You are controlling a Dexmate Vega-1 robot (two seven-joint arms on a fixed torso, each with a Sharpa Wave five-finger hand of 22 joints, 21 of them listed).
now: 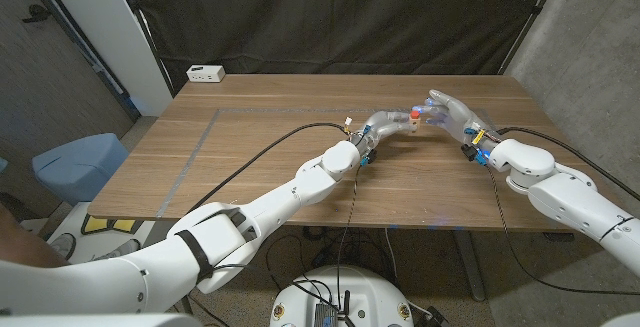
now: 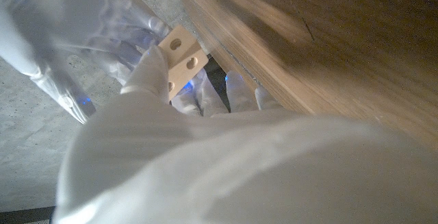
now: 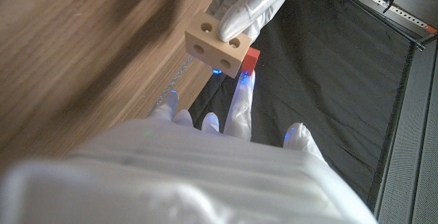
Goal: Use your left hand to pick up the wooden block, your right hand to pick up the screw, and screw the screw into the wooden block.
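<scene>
From the near edge of the wooden table (image 1: 250, 167), the two arms reach inward from roughly seven and five o'clock and meet over the far middle of the board, toward twelve o'clock. The left hand (image 1: 378, 127) grips the wooden block (image 3: 217, 44) between its fingertips, raised off the table with the drilled faces turned outward; that posture seems chosen so the holes face the other hand and stay free for threading. In the left wrist view the block (image 2: 179, 55) sticks out just beyond the glove, two holes showing.

The right hand (image 1: 447, 113) comes in from about three o'clock of the block, fingers spread and reaching toward it. A small red piece, likely the head of the screw (image 3: 251, 58), sits against the block's far side, just above one right fingertip (image 3: 241, 101). The wrist view shows no firm pinch, so the right hand is not holding the screw, at most only touching it. Judging by this, the screw is at or in a hole, and turning it home is the step in hand.

Beyond the hands, a white power strip (image 1: 206, 72) lies at the table's far left corner, around eleven o'clock.
</scene>
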